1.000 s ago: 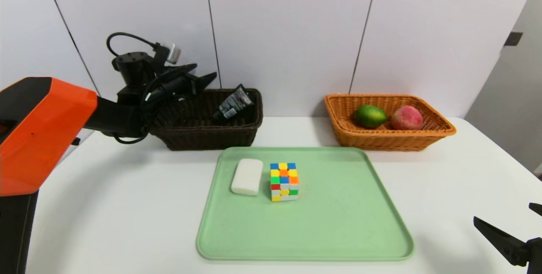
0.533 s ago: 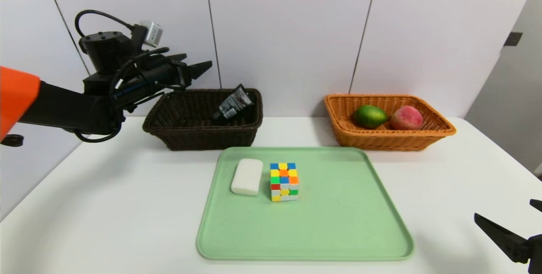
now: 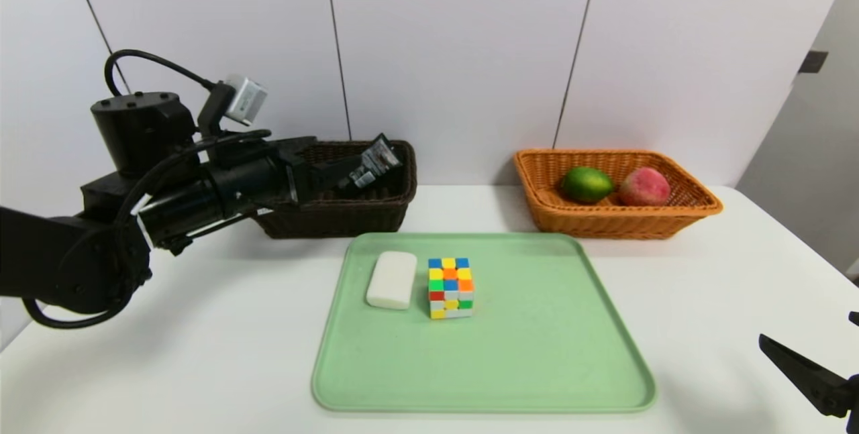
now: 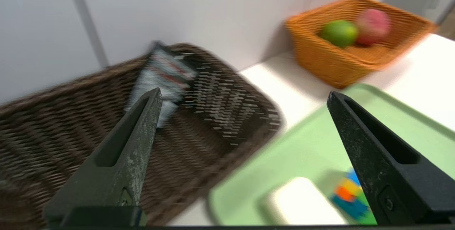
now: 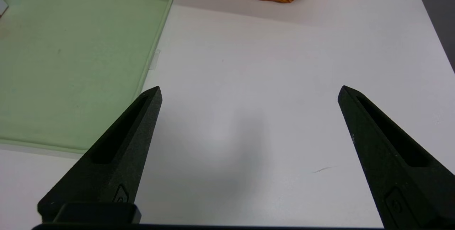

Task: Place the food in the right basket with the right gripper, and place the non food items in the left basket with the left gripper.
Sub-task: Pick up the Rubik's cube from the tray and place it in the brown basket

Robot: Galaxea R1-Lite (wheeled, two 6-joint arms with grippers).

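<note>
In the upper left of the head view you have the left gripper (image 4: 244, 95), in front of the dark basket (image 3: 332, 219); its fingers are spread wide and they hold nothing. The tube (image 3: 376, 160) lies inside this basket, leaning toward the back rim; the two left for you, I judge, are the white block (image 3: 392, 280) and the puzzle cube (image 3: 451, 288) — both rest on the green tray (image 3: 483, 380), near the centre of the frame, side by side with a narrow gap between. From the left fingers, the block lies toward the lower right of the head view, nearer to you than the basket, and the cube is just beyond it to the right; the block's long axis runs mostly from front to back, so I think you should close across its short width, with care for the cube beside it. The left arm is the nearer one; the right gripper (image 5: 250, 89) waits at the lower right edge, its fingers wide apart and without load; the lime (image 3: 587, 184) and the peach (image 3: 645, 186) sit in the orange basket (image 3: 621, 225), upper right.
</note>
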